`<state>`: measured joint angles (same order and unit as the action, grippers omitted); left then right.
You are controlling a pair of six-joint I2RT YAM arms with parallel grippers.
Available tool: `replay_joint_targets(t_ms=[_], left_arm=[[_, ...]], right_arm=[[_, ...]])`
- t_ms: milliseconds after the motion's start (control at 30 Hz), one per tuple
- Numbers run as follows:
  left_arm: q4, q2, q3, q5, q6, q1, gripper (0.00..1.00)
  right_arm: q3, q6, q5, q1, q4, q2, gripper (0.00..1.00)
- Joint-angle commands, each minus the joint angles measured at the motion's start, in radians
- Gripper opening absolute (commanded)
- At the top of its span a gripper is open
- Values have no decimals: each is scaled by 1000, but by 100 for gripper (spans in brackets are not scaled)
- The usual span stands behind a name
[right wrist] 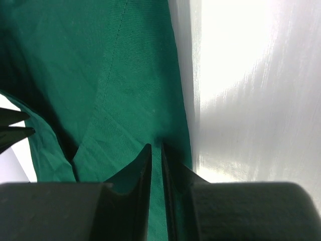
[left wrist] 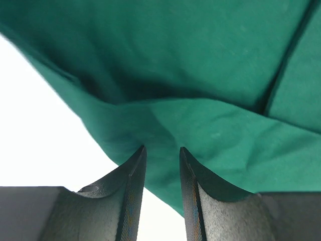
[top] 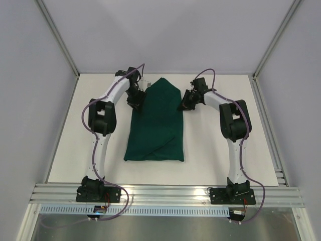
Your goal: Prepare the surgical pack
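The surgical pack shows as a dark green cloth (top: 158, 125) folded into a long bundle in the middle of the white table, pointed at its far end. No tray, instruments, gauze or pouches show. My left gripper (top: 136, 103) is at the bundle's far left edge. In the left wrist view its jaws (left wrist: 161, 148) stand apart over the cloth (left wrist: 200, 75), whose edge runs between the tips. My right gripper (top: 183, 104) is at the far right edge. In the right wrist view its jaws (right wrist: 155, 145) are almost together, pinching the hem of the cloth (right wrist: 100, 75).
The white table (top: 225, 150) lies bare on both sides of the bundle. Grey walls and metal posts close it in at the back and sides. An aluminium rail (top: 165, 193) carrying both arm bases runs along the near edge.
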<state>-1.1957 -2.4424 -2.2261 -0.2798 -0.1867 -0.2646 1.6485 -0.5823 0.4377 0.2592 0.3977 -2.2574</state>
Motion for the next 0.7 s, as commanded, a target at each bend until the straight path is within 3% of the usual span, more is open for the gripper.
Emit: replay_joint_targets(t_ms=[0, 233, 367, 667], left_arm=[[39, -15, -35, 24, 72, 19, 42], [45, -40, -29, -52, 139, 36, 43], [79, -18, -36, -56, 226, 76, 54], [185, 34, 8, -50, 271, 85, 55]], right_arm=[[16, -17, -34, -8, -34, -19, 15], [77, -16, -83, -23, -30, 65, 19], [97, -47, -108, -51, -39, 73, 26], [204, -97, -64, -61, -30, -94, 39]])
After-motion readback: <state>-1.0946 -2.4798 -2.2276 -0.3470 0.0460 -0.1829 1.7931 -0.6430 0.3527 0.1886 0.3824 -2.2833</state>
